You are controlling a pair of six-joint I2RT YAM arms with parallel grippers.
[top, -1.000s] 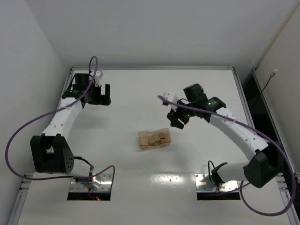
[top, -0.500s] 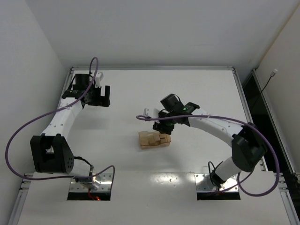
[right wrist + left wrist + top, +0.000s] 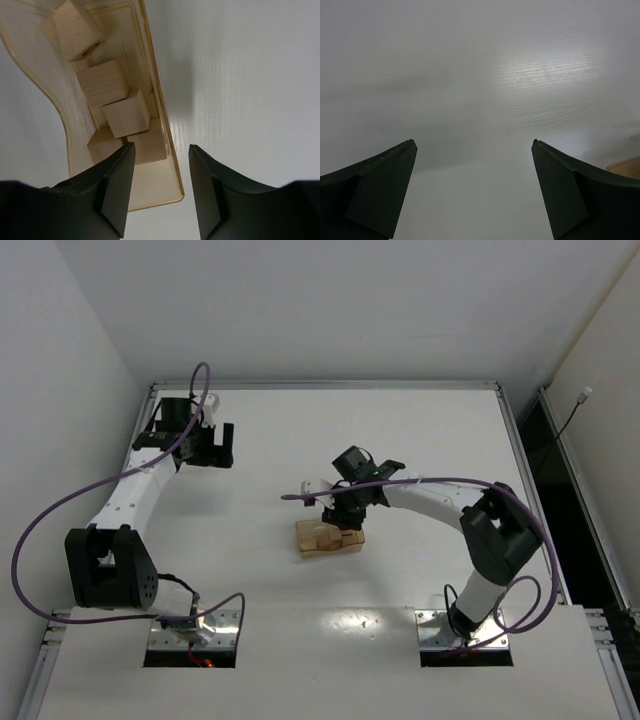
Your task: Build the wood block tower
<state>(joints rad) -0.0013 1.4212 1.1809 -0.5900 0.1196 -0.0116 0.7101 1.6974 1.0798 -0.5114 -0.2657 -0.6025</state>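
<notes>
The right gripper (image 3: 161, 147), half open and empty, is shown by its wrist camera astride the wall of a tray (image 3: 150, 75) holding the loose blocks (image 3: 126, 117), barely made out from above; the left gripper (image 3: 474, 145) is spread wide, empty.

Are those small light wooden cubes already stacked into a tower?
No, the small light tan wooden cubes lie jumbled inside the translucent tan tray, not in a column.

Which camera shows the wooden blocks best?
The right wrist view: the blocks sit close up, each cube distinct inside the tray. The top view shows them small, partly under the right gripper. The left wrist view shows none.
</notes>
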